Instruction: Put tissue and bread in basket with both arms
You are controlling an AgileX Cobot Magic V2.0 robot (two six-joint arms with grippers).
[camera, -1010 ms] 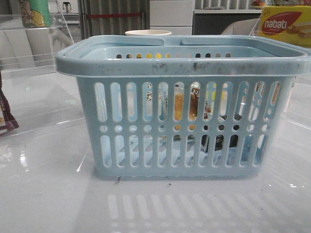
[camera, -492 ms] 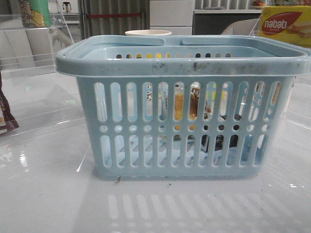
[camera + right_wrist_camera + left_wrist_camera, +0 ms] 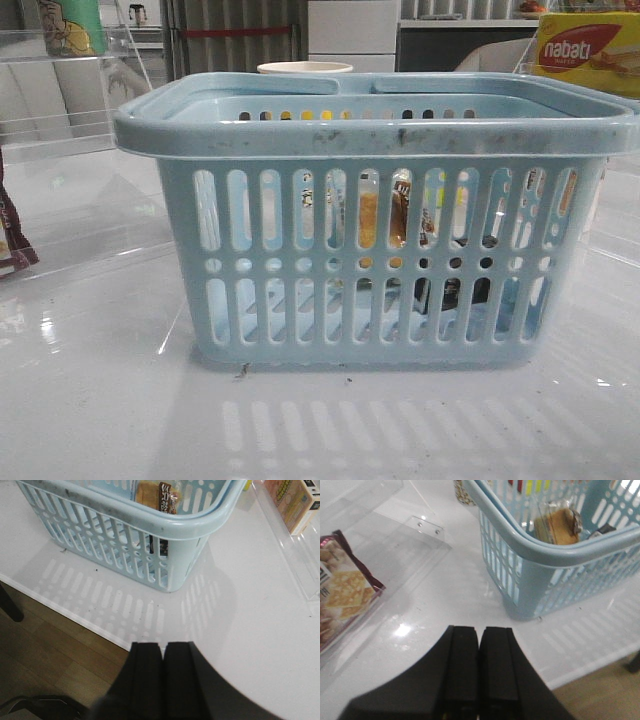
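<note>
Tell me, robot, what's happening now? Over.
Both fingers shut, empty: left, right. Bread and tissue in basket. Nothing blocking.

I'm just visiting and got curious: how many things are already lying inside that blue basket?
2 that I can make out: the bread in its clear bag, leaning near the middle, and the dark tissue pack low on the floor beside it. The basket wall may hide more.

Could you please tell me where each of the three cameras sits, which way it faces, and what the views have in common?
Front view: low at table height, facing forward at the light-blue slotted plastic basket; no arm shows.
Left wrist view: above the table, looking down past the shut left gripper at one basket corner.
Right wrist view: above the table edge, looking past the shut right gripper.
All share the basket and the clear-bagged yellow-brown bread inside.
</note>
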